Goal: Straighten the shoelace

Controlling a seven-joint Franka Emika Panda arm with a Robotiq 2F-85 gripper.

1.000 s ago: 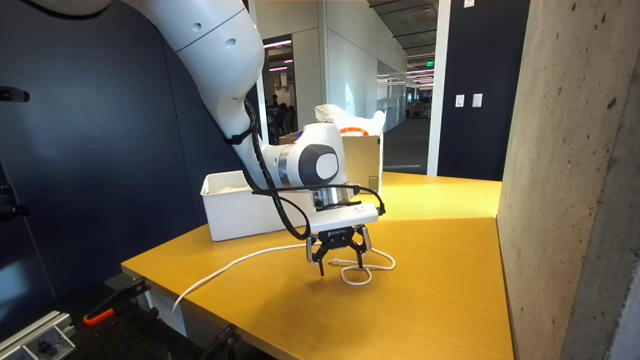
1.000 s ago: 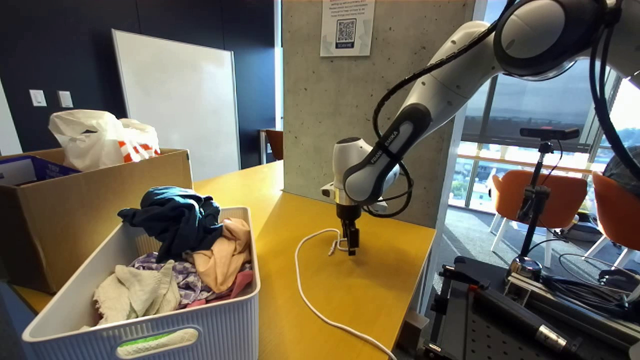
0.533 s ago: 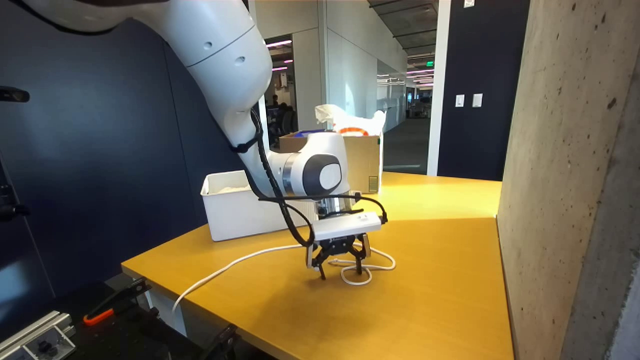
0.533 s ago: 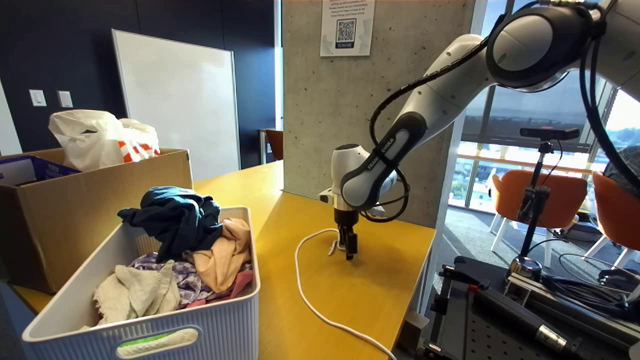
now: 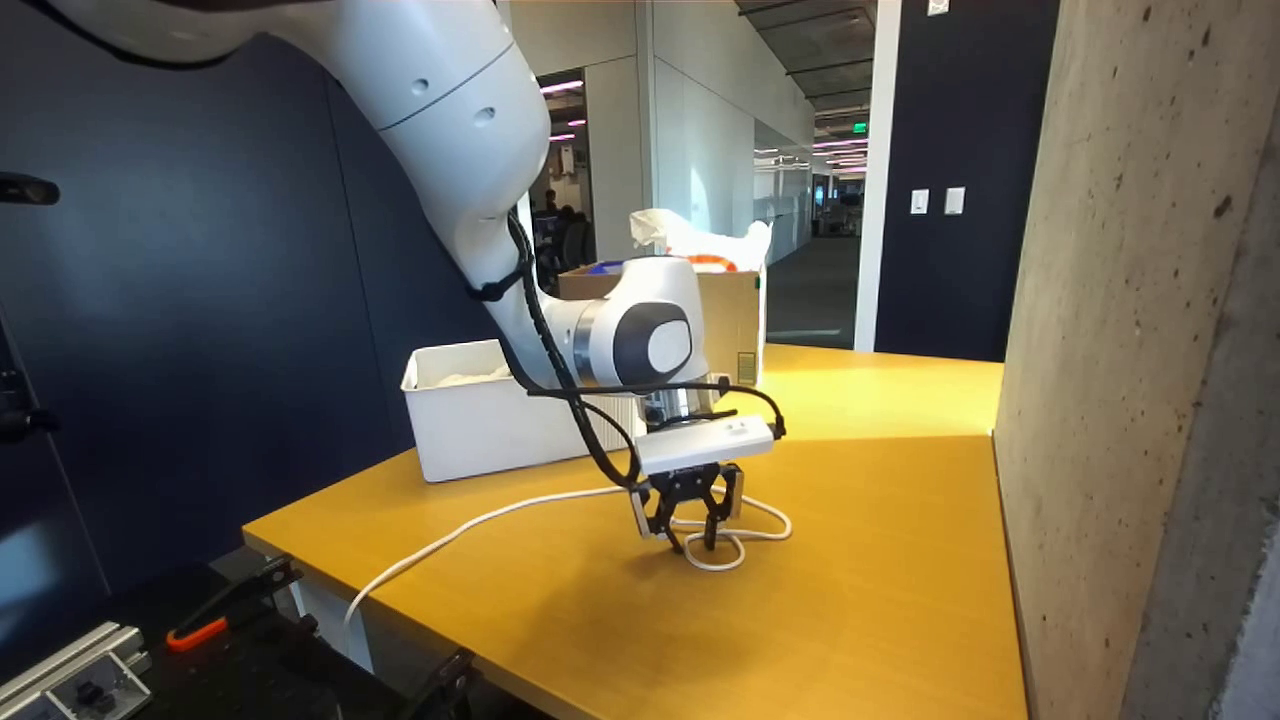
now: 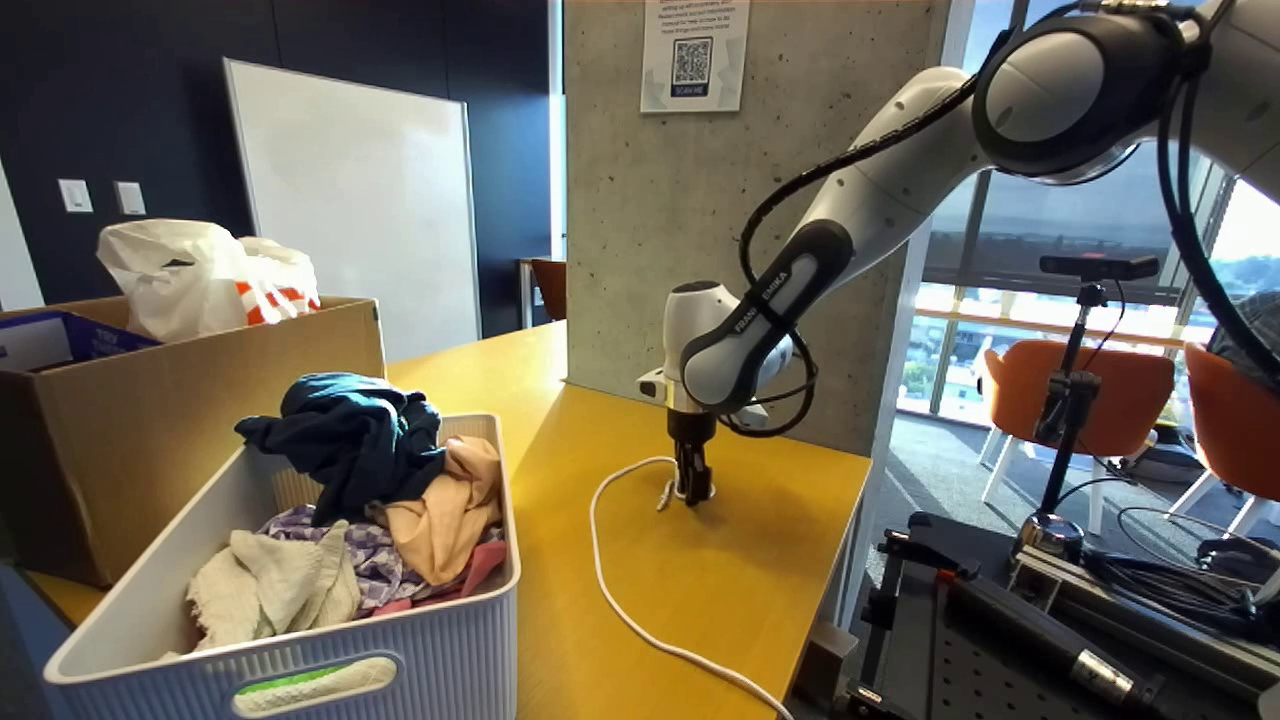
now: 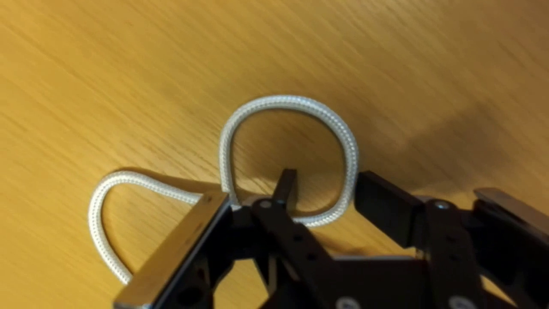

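Note:
The white shoelace lies on the yellow table in both exterior views. One end hangs past the table's near edge; the far part curls into loops. Over these loops my gripper points downward, its fingertips close to the tabletop. In the wrist view a round loop of the shoelace sits beneath my gripper. One finger stands inside that loop, the other just outside it, so the loop's side passes between them. The jaws are partly closed but apart, and nothing is gripped. The linkage hides the crossing of the cord.
A white bin, filled with cloths, stands on the table behind the arm. Behind it is a cardboard box holding plastic bags. A concrete wall borders one side of the table.
The gripper has come down over the loops and shifted slightly. Its jaws have drawn much closer together, mostly within the last half second. The shoelace lies as before.

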